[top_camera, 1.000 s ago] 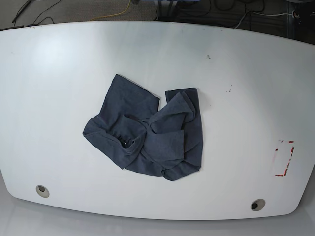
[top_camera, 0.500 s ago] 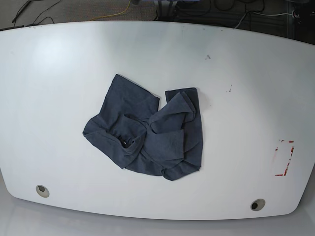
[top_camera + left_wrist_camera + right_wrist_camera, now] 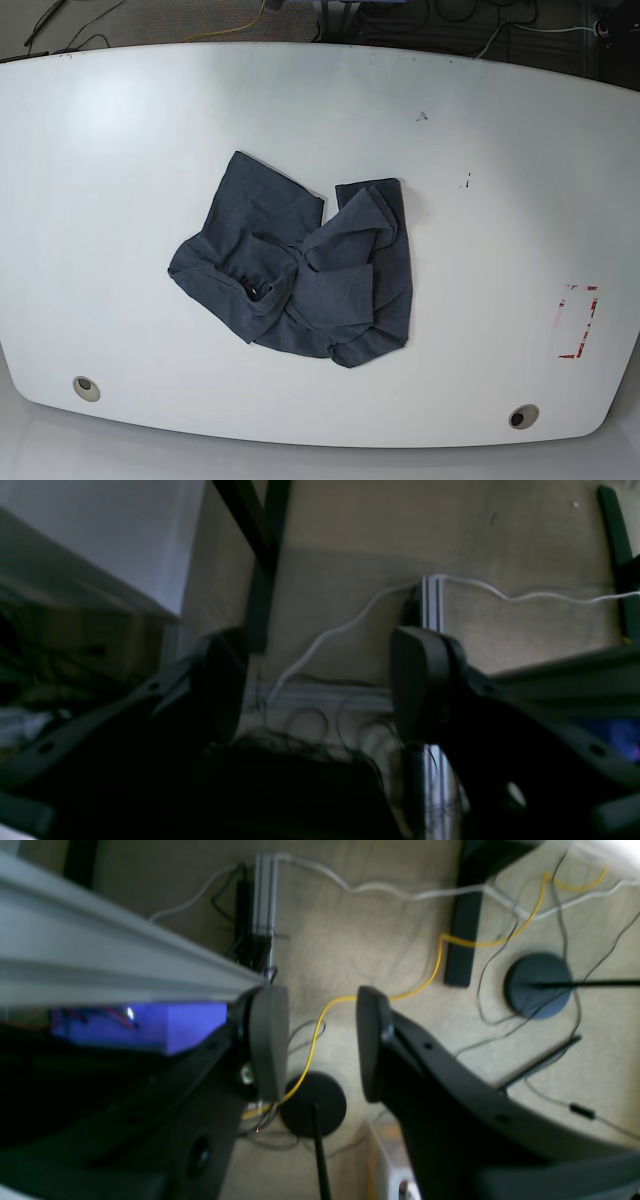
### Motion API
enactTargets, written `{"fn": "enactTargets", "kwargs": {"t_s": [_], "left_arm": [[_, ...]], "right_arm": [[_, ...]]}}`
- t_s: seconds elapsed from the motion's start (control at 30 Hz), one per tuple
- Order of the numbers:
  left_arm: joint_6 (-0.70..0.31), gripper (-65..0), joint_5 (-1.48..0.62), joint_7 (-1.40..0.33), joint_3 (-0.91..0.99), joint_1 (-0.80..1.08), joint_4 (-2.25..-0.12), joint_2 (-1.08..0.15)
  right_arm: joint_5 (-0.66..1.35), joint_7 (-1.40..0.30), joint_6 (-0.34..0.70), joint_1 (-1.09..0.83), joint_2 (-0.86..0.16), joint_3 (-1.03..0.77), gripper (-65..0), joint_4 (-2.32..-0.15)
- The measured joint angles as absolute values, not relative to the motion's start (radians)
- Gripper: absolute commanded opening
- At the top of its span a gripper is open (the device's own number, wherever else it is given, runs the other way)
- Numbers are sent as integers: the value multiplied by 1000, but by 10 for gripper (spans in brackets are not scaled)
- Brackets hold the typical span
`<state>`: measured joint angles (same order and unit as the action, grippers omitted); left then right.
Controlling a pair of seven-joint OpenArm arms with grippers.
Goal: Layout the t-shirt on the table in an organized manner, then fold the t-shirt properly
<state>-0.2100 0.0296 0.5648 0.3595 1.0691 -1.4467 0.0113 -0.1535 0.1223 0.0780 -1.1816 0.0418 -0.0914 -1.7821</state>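
**Counts on and around the table**

One t-shirt (image 3: pixel 300 270) is seen on one table (image 3: pixel 120 160). Two grommet holes are counted near the front edge, one toward the left corner (image 3: pixel 86 385) and one toward the right corner (image 3: pixel 521 416). One red tape outline (image 3: pixel 577 321) is found by the right edge. Two grippers are shown, the left gripper (image 3: pixel 320 685) and the right gripper (image 3: pixel 320 1045).

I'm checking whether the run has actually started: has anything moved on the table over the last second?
Nothing has visibly changed. The t-shirt lies in the same crumpled heap near the middle of the table, with no arm in the base view. The left gripper and right gripper are open and empty, pointed at the floor and cables rather than at the table.
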Motion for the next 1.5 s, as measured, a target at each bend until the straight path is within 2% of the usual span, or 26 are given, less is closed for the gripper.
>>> {"fn": "enactTargets", "kwargs": {"t_s": [0.27, 0.8, 1.5], "left_arm": [[-207, -236, 24, 570, 438, 1069, -1538, 7], [-210, -235, -11, 566, 454, 1032, -1650, -36], [-210, -235, -50, 562, 450, 902, -1688, -80]], "right_arm": [[-154, 121, 78, -1216, 42, -92, -428, -1887], [-154, 116, 78, -1214, 42, -91, -428, -1977], [-154, 120, 79, -1116, 44, -92, -428, -1988]]}}
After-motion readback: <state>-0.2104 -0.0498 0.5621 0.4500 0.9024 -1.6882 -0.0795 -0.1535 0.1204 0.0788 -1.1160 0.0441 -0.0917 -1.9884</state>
